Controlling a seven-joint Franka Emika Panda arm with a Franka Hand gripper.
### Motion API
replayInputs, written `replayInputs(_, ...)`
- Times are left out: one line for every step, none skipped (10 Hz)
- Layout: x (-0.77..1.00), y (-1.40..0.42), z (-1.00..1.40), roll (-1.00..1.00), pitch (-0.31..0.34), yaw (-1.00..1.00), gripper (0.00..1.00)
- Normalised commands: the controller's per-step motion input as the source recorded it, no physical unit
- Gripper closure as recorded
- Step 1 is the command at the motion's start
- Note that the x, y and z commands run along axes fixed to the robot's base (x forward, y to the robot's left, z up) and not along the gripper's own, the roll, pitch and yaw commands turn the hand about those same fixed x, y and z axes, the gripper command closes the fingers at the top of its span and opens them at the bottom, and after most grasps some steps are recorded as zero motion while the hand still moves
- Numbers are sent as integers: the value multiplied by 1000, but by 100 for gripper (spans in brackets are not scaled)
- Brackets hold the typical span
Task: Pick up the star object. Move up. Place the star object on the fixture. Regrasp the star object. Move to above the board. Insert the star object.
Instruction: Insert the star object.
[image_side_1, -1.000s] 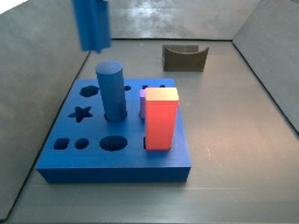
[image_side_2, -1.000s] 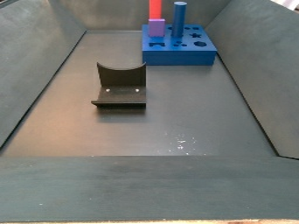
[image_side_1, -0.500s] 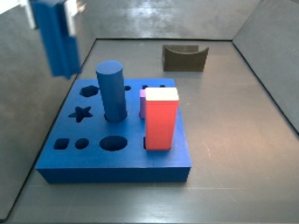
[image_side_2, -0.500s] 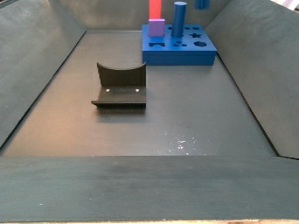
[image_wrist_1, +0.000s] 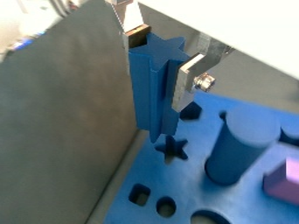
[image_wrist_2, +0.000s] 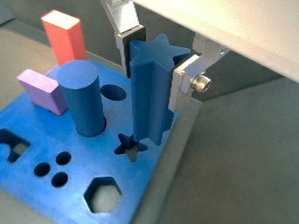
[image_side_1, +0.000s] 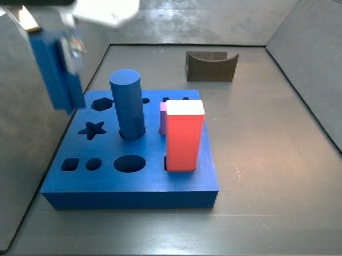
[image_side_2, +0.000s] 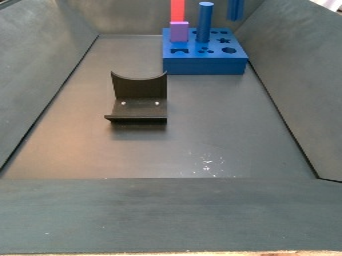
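The pincer (image_wrist_1: 162, 61) is clamped on the star object (image_wrist_1: 156, 92), holding it upright above the board (image_wrist_2: 52, 171), its silver fingers (image_wrist_2: 191, 80) pressing the peg's sides in both wrist views. The peg's lower end hangs just over the star-shaped hole (image_wrist_2: 132, 145), beside the round blue cylinder (image_wrist_2: 82, 96). In a side view the peg (image_side_1: 56, 70) sits at the board's edge, well apart from the fixture (image_side_1: 210, 65).
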Motion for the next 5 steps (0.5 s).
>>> replayInputs(469,0,-743,0,41,-569,100)
replayInputs(346,0,-591,14,24,-531,100)
replayInputs(183,43,-431,-36,0,-500,100)
replayInputs(123,114,-331,-31,0,-340,100)
replayInputs(0,71,-129,0,0,0,100)
